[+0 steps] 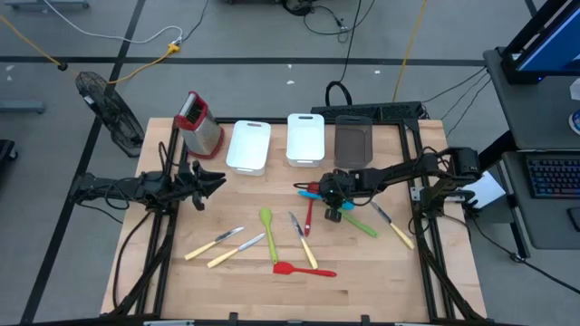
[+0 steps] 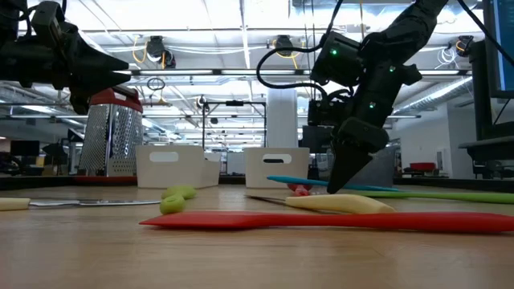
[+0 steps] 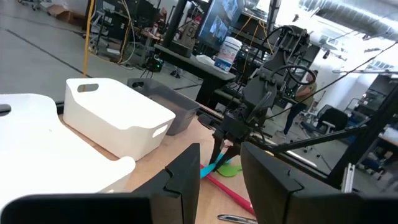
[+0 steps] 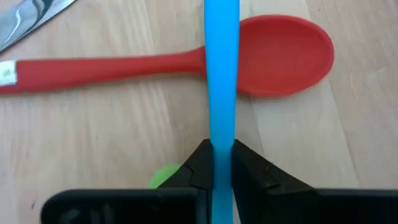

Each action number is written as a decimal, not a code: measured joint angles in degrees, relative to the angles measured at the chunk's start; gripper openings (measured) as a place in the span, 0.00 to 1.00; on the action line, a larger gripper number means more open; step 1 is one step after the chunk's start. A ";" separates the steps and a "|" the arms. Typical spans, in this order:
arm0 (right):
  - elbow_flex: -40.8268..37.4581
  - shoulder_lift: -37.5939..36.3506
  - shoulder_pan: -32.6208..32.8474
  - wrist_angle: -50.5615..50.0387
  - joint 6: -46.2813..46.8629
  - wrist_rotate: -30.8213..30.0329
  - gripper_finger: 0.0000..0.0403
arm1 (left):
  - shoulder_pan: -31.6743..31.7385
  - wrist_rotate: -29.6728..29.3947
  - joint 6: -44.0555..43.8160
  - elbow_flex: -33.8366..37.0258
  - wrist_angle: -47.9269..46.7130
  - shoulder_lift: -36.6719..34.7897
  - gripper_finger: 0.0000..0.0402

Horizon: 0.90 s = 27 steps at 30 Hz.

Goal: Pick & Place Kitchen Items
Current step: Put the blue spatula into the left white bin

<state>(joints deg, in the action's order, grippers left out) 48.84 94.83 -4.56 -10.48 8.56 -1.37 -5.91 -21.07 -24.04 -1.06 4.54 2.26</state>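
Observation:
My right gripper (image 1: 333, 197) reaches down near the table's middle, shut on a blue utensil (image 1: 306, 192) whose handle (image 4: 221, 74) crosses over the bowl of a red spoon (image 4: 186, 59). On the wood around it lie a green spoon (image 1: 265, 226), a green spatula (image 1: 360, 223), a red spatula (image 1: 304, 269) and several yellow-handled knives (image 1: 215, 243). My left gripper (image 1: 216, 184) hovers level at the table's left side. Its fingers are open (image 3: 217, 180) with nothing between them. My right gripper pinches the blue utensil's slim handle (image 4: 221, 134) between its two fingers (image 4: 249, 165). The fingers slant down from the table's right side and cross the handle. The handle stretches ahead over the red spoon's bowl (image 4: 286, 56). Whether it is clear of the table, I cannot tell.
Two white bins (image 1: 248, 145) (image 1: 305, 138) and a dark grey bin (image 1: 352, 140) stand along the far edge. A red-topped metal grater (image 1: 199, 122) stands at the far left corner. A knife (image 1: 391, 224) lies near the right edge.

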 joint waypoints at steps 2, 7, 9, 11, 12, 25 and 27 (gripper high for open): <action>-0.01 -0.87 -0.10 0.48 0.00 0.00 0.06 | 0.00 0.02 -1.36 0.00 -0.02 0.00 0.30; 0.02 -3.83 -0.39 0.30 0.02 0.11 0.06 | 0.00 0.06 -4.97 0.00 -0.01 0.00 0.30; 0.02 -5.61 -0.42 0.17 0.25 0.15 0.06 | 0.00 0.07 -5.76 0.00 -0.02 0.00 0.30; 0.02 -7.64 -0.42 0.24 0.24 0.51 0.06 | 0.00 0.08 -6.72 0.00 -0.02 0.00 0.30; 0.02 -8.87 -0.44 0.22 0.24 1.39 0.06 | 0.00 0.08 -6.79 0.00 -0.02 -0.02 0.30; 0.09 -19.00 -0.76 6.53 0.87 6.14 0.06 | 0.00 0.12 -8.05 0.02 8.37 0.33 0.30; 0.09 -19.29 -0.76 8.25 0.87 6.14 0.06 | -0.01 0.17 -8.00 0.03 10.91 1.22 0.30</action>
<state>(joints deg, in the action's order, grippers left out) 48.93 75.53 -5.32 -2.23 9.43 4.78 -5.92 -20.91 -32.04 -1.03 15.45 3.48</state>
